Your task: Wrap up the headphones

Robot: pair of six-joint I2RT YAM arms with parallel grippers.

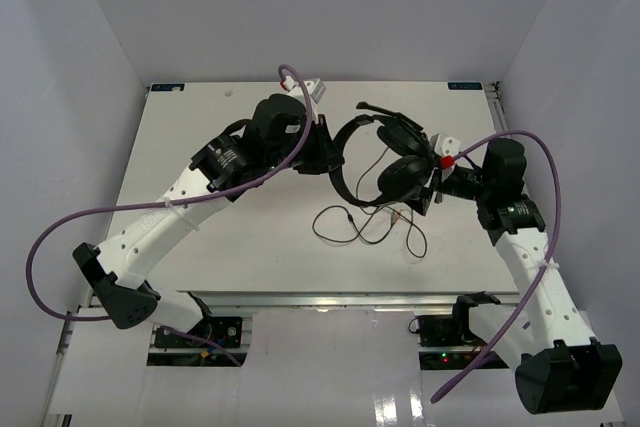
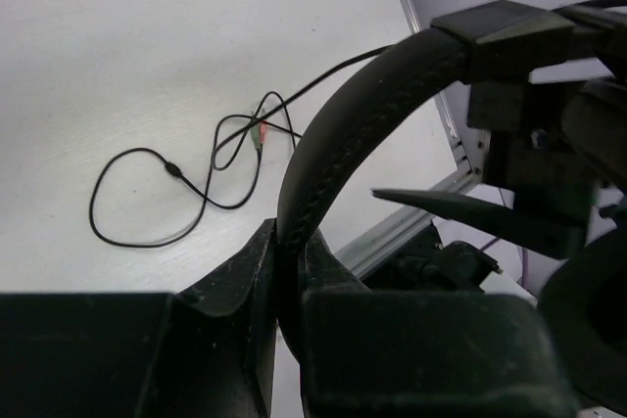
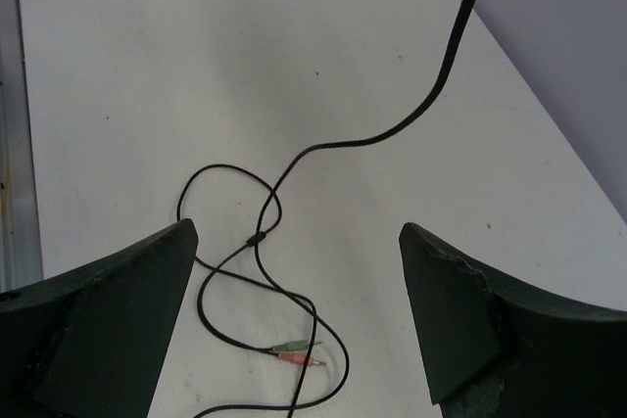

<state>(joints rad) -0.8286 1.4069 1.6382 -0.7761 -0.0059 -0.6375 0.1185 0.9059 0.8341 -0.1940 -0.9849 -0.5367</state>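
At the left of the overhead frame, the left arm reaches up and rightward across the white tabletop [image 1: 250, 237], a thick purple cable [image 1: 60, 237] looping beside it; the left arm's fingers [image 1: 325, 155] are pressed together on the thin black headband of the small black over-ear headphones [image 1: 398, 177], near the upper middle of the frame; in the left wrist view those fingers [image 2: 257, 271] pinch the stitched band of the headphones [image 2: 343, 134] from both sides, and the band arcs up and to the right above the tabletop [image 2: 147, 46]; the round padded earcups sit just right of centre in the overhead frame, with the small boom mic pointing to the upper left; below them the long thin black cord [image 1: 360, 222] lies in loose loops on the tabletop, its green and pink plugs [image 2: 260, 134] in the middle of the tangle; further right, the right arm's fingers [image 1: 432, 192] stand just beside the lower earcup; the right wrist view shows these fingers [image 3: 147, 291] spread wide apart, holding nothing, above the looped cord [image 3: 265, 232] and the two plugs [image 3: 294, 351], while a strand of cord runs in from the upper right of that frame.
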